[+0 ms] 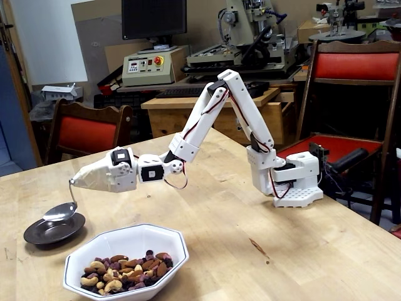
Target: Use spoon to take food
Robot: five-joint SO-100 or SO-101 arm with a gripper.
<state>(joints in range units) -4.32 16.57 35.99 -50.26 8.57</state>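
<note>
In the fixed view, the white five-joint arm is reaching out toward the left edge of the pale wooden worktop [263,251], and its white two-finger hand [74,182] is clenching the top of the small shiny silver metal spoon [61,212] with the thin bent handle. The spoon is hanging down with its oval bowl just over, perhaps touching, the small dark round saucer [53,231] near the left edge; whether the spoon bowl is carrying anything cannot be told, and the saucer looks bare. The mixed food of pale cashews, brown nuts and dark purple-red dried fruit [125,271] is sitting in the white octagonal ceramic bowl [150,241] at the front edge, just beside the saucer. The spoon appears to be working at the saucer, not at the food. To do this well, the arm should be keeping the spoon bowl level, clearing the white bowl's raised rim when crossing, and dipping into the deeper front of the pile, since loose nuts are likely to roll off a shallow spoon.
</note>
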